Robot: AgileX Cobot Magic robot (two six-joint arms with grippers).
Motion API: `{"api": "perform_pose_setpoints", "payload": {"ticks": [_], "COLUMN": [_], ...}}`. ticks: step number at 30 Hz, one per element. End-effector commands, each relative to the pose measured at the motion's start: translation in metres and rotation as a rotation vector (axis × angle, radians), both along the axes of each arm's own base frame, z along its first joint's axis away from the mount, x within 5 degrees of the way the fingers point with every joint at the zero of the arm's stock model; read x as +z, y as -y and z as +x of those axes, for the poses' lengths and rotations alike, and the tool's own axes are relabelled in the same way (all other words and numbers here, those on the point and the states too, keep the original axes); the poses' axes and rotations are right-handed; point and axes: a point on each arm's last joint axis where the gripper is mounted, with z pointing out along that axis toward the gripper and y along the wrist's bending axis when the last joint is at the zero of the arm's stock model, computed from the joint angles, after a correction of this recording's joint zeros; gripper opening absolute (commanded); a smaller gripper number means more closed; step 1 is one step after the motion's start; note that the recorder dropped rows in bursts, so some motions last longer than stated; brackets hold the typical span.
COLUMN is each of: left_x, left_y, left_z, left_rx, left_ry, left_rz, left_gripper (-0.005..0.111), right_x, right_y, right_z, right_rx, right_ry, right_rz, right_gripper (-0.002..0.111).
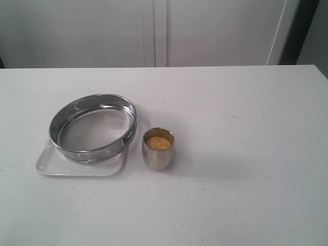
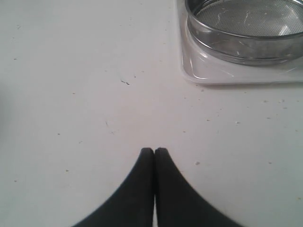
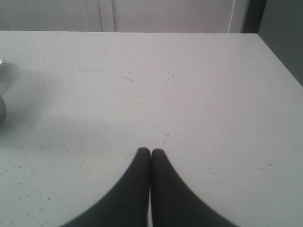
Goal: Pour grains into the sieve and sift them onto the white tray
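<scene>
The steel sieve (image 1: 93, 127) rests on the white tray (image 1: 48, 166) at the left of the table, its mesh bare. Golden-yellow grains (image 1: 158, 142) fill a small steel cup (image 1: 158, 156) standing just right of the tray. No arm shows in the exterior view. In the left wrist view the sieve (image 2: 246, 28) and the tray (image 2: 203, 71) lie ahead of my left gripper (image 2: 154, 150), which is shut and empty above bare table. My right gripper (image 3: 150, 151) is shut with nothing in it; only the cup's edge (image 3: 1, 111) shows at that frame's border.
The white table (image 1: 246, 154) is speckled with tiny stray grains. A white cabinet front (image 1: 154, 31) stands behind its far edge, and the table's right corner (image 1: 320, 66) meets a dark gap.
</scene>
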Motion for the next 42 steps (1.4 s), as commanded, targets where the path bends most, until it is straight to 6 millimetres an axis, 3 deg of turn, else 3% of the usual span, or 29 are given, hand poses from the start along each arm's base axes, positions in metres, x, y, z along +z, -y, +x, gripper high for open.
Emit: {"api": "perform_pose_setpoints", "payload": {"ticks": [1,12,42], "left_x": [-0.003,-0.003,-0.003], "left_y": [0.000,0.000,0.000], "left_z": [-0.001,-0.001,-0.001], "left_rx": [-0.006,-0.006,-0.006], "left_ry": [-0.013,-0.013,-0.013], "left_rz": [-0.006,-0.006,-0.006], "left_gripper": [0.000,0.000,0.000], "right_x": [0.008,0.041,0.041], "right_y": [0.000,-0.002,-0.002], "right_z": [0.002,0.001,0.001], "right_rx": [0.002,0.019,0.023], "right_ry": [0.112,0.470,0.483], "right_rz": [0.009,0.043,-0.030], "right_gripper": [0.000,0.000,0.000]}}
